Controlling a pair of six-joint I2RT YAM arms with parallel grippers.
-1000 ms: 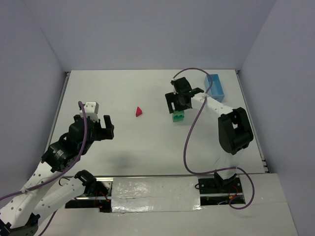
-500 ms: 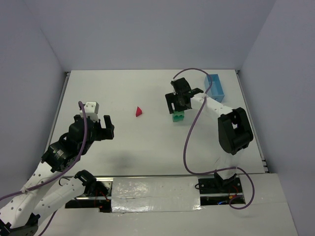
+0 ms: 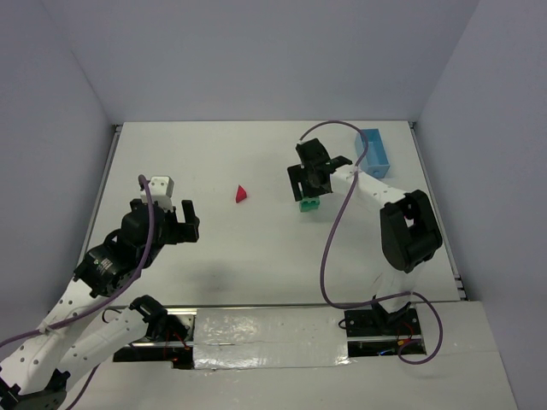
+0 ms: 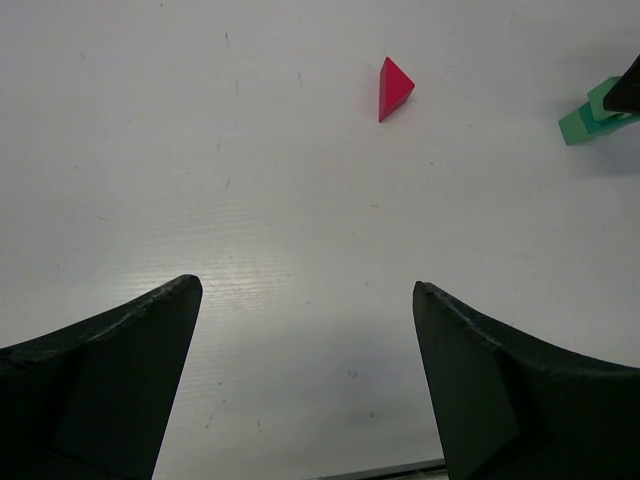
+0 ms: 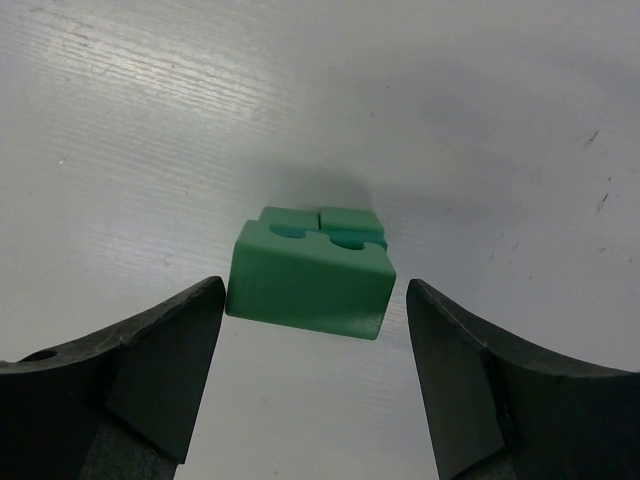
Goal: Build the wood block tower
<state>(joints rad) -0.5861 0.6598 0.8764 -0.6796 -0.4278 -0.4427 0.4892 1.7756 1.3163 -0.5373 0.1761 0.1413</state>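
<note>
Leave left gripper (image 4: pixel 305 290) wide open over table (image 4: pixel 250 200), holding nothing. Save red roof piece (image 4: pixel 393 87), lying alone near middle, for last. Straddling green blocks (image 5: pixel 310 278) with open right gripper (image 3: pixel 309 186), touching neither side: centre, then close squarely on flat faces to avoid tipping. Cannot tell contents of blue tray (image 3: pixel 373 151), far right.

Right gripper (image 5: pixel 312 300) straddles the green block (image 5: pixel 308 285), jaws spread, dark fingers (image 5: pixel 150 370) flanking it with a slim gap on either side. Two smaller green pieces (image 5: pixel 322 218) peek out past its far edge, all on the white table (image 5: pixel 450 100).
</note>
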